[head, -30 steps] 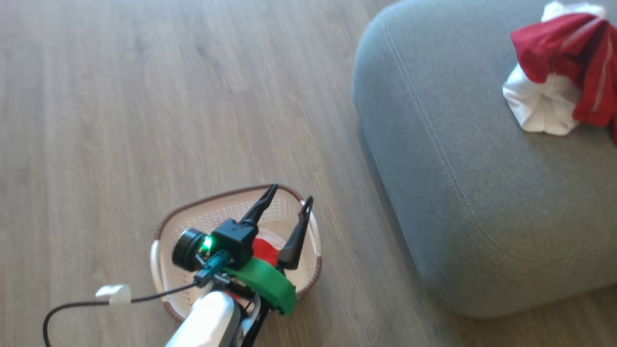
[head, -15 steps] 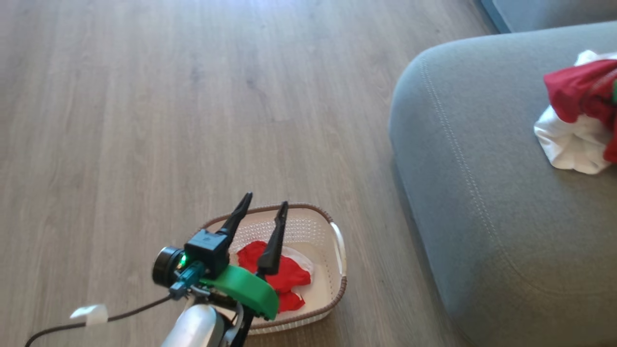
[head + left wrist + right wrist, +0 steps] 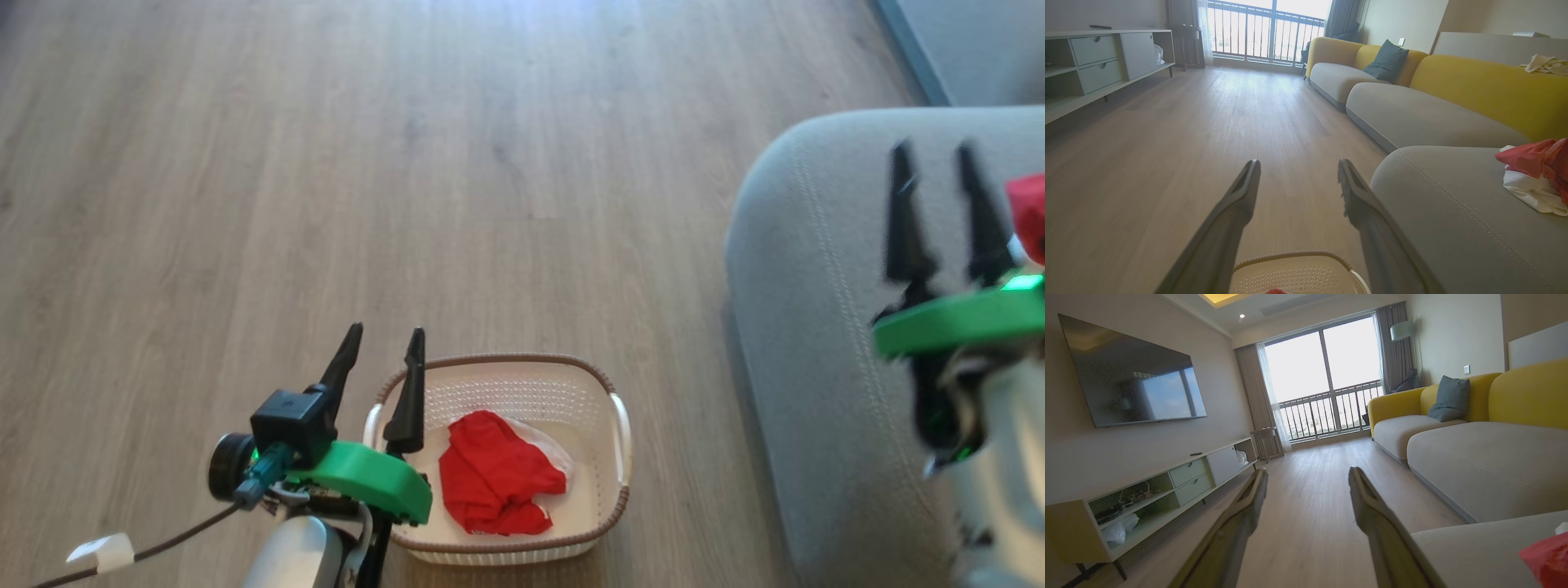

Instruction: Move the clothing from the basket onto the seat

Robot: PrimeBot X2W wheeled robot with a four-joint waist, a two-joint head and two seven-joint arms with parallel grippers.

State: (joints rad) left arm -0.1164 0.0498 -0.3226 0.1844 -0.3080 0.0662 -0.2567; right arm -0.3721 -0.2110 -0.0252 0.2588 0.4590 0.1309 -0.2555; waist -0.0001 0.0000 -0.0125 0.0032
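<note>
A crumpled red garment (image 3: 498, 478), with a strip of white fabric (image 3: 558, 457) showing beneath its right side, lies in the middle of the basket's bottom, leaning toward the near rim. The cream perforated basket (image 3: 500, 359) stands on the wooden floor (image 3: 408, 163), just beside the rounded edge of the grey seat (image 3: 816, 327). More red and white clothing (image 3: 1533, 175) sits heaped on the seat's top, well back from its stitched edge. The left gripper (image 3: 386, 331) hovers above the basket's left rim, its two dark fingers parted a moderate way with nothing between them; the left wrist view confirms the gap is empty, with the basket's far rim (image 3: 1290, 255) below it. The right gripper (image 3: 934, 149) hangs over the seat near the heap, blurred in the head view, its fingers likewise apart and holding nothing, as the right wrist view bears out. By the look of it the job is partly done, and the step in hand is the lowering of the right gripper over the seat. The next move appears to call for the left arm to shift inward from the rim, drop into the basket and pinch a raised fold of the red cloth, deep enough to catch the white layer too if both are to travel together.
</note>
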